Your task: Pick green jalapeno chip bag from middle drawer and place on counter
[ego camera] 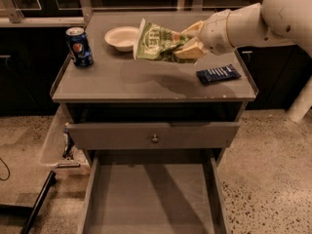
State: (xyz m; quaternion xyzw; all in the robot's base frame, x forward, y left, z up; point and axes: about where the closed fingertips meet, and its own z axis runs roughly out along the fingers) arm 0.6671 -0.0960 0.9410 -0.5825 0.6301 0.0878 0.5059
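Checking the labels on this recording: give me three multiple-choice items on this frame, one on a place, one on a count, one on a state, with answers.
1. Where is the green jalapeno chip bag? A on the floor; B above the counter, in the gripper; C lying flat on the counter.
2. How many things rest on the counter? A one; B five; C three.
3. The middle drawer is: A pulled open, bare; B shut; C open, full.
Answers: B, jaws shut on it, its shadow below; C, soda can, white bowl, dark-blue bar; A, its grey bottom shows.
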